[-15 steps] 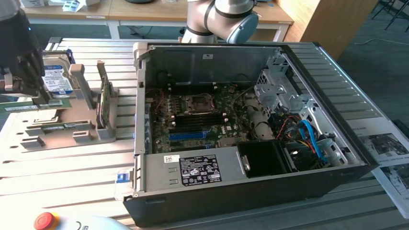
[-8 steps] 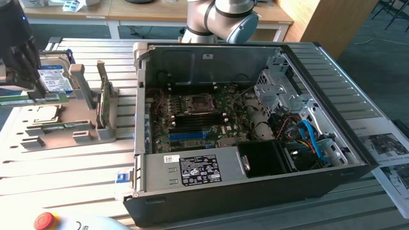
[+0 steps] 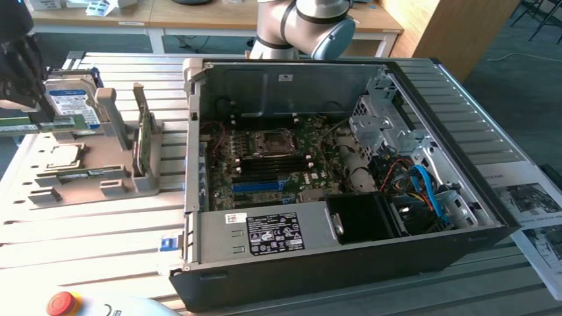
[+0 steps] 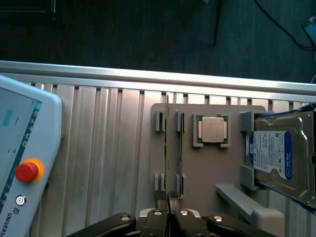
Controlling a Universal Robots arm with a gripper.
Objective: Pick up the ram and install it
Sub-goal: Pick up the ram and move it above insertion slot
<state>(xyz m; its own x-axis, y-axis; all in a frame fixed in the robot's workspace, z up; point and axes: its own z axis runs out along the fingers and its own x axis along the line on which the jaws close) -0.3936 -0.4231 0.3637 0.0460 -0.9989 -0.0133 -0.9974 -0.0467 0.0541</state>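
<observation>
The gripper (image 4: 170, 213) has its jaws clamped on the middle of the ram (image 4: 168, 148), which is held edge-on over the grey parts tray (image 4: 202, 173), near the hard drive (image 4: 276, 158). Only a narrow strip of slatted table (image 3: 105, 230) separates the tray's edge from the open-sided computer case (image 3: 351, 270).

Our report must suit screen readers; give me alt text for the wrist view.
Gripper fingers shut on the ram, seen edge-on; beyond, a grey holder tray with a CPU and a blue-labelled hard drive; a teach pendant lies on the slatted table.
</observation>
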